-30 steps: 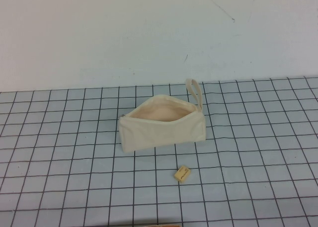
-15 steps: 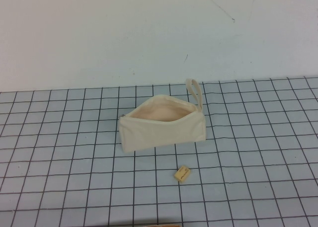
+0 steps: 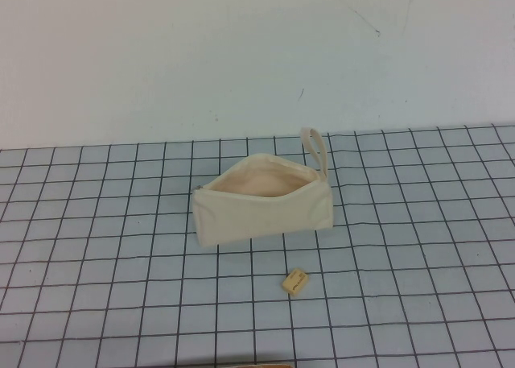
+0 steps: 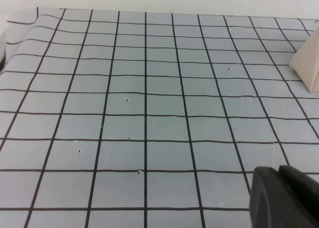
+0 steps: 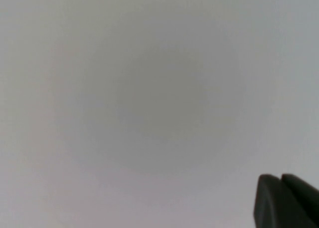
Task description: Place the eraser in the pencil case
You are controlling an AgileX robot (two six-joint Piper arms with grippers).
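Note:
The pencil case [image 3: 261, 211] is a cream canvas pouch standing on the gridded mat in the high view, mouth open upward and showing a peach lining, with its wrist loop [image 3: 316, 150] at the far right end. The eraser [image 3: 295, 282], a tiny tan block, lies on the mat a little in front of the pouch's right half. Neither arm shows in the high view. My left gripper [image 4: 279, 171] is shut and empty, low over bare mat, with a corner of the pouch [image 4: 307, 63] far off. My right gripper [image 5: 280, 178] is shut and empty before a blank grey surface.
The grey mat with black grid lines [image 3: 96, 247] covers the table up to a pale wall [image 3: 241, 54] behind. A thin tan edge [image 3: 253, 365] shows at the bottom of the high view. The mat's curled edge [image 4: 20, 23] shows in the left wrist view.

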